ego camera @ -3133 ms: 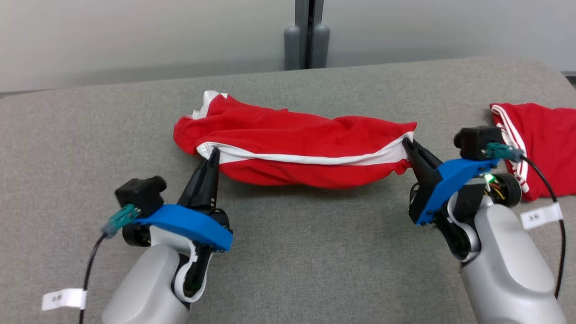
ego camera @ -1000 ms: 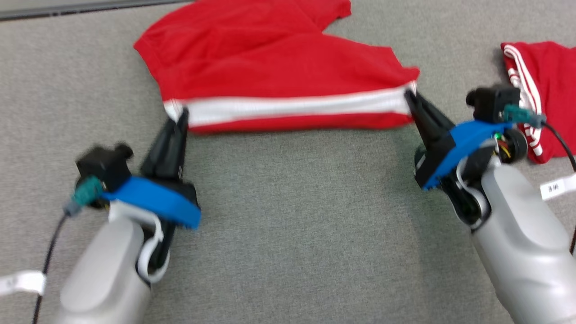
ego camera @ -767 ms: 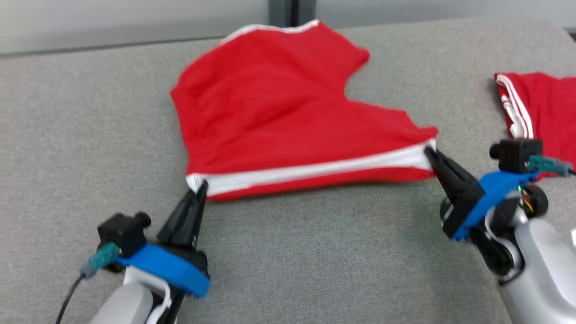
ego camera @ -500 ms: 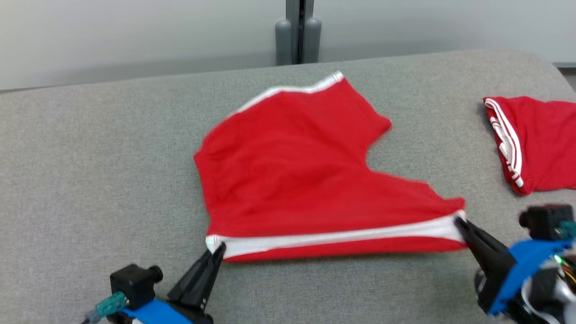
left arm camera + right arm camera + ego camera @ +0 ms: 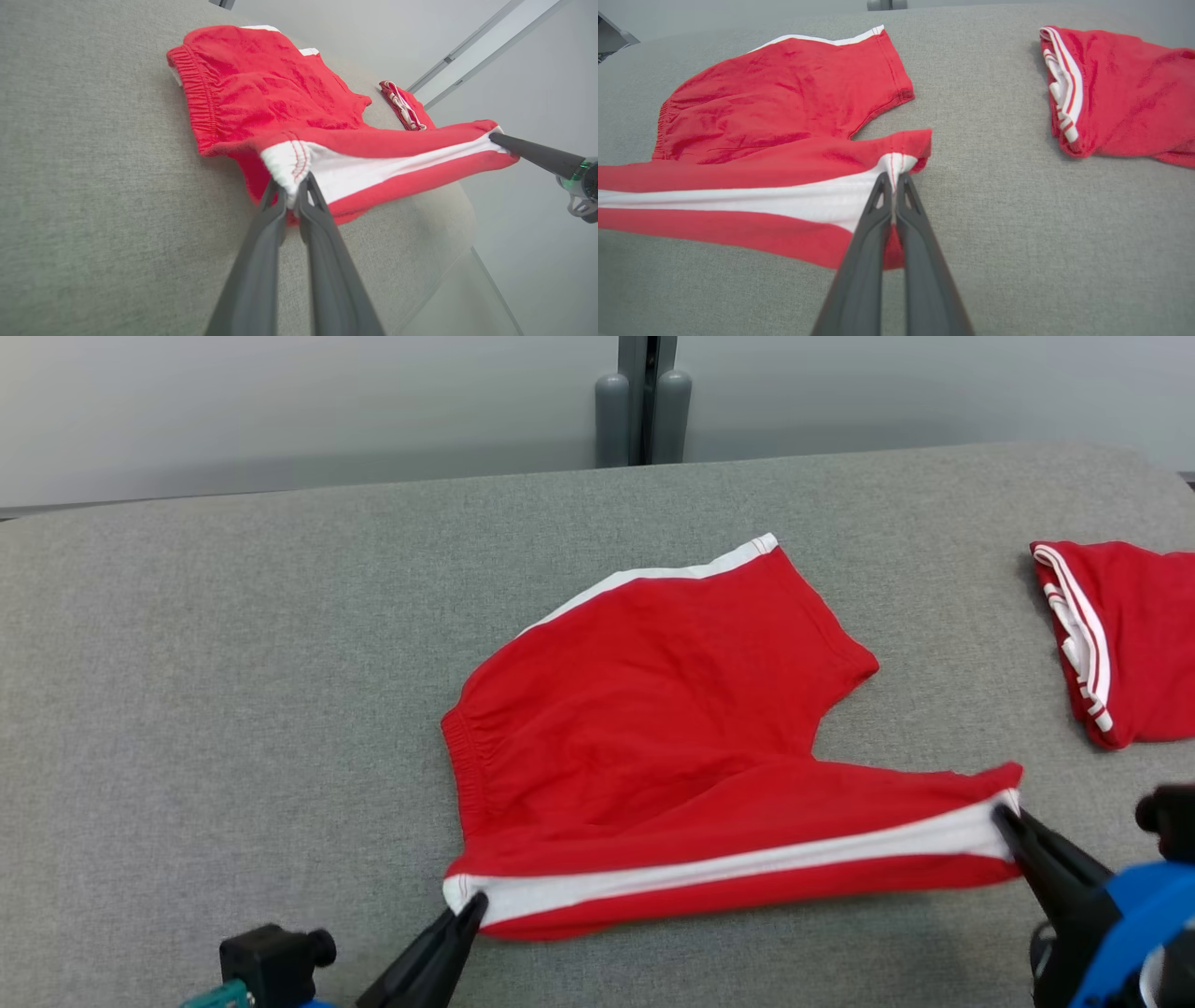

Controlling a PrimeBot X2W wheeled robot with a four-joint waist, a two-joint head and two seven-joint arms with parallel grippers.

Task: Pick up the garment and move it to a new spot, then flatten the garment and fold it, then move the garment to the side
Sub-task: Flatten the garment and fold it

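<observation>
Step looked like the flatten stage. The shorts (image 5: 653, 709) lay about mid-table, slightly right of centre, far leg and waistband flat on the cover.

Near side was not down. The white stripe (image 5: 747, 868) ran taut between the two grippers, just above the table (image 5: 233, 663), near its front edge.

Left gripper (image 5: 470, 903): fingers pressed together, pinching the waistband end of the stripe. Right gripper (image 5: 1005, 815): fingers pressed together on the leg-hem end of the same stripe.

Next move, my read: lower both ends together to the cover, keep the stripe tensioned so the near leg lands without a crease, then release both. The near leg overlapped the body at the crotch, so it probably needed a small pull toward the front edge before release. Folding comes after that.

Surface: grey woven fabric cover, rounded corners, looked grippy enough to hold cloth where it lands. A second red garment (image 5: 1130, 635) with white stripes sat bunched at the right edge, well apart from the shorts.

Room: plain pale wall (image 5: 280, 401) behind the far edge, one grey post (image 5: 644, 401) against it.
</observation>
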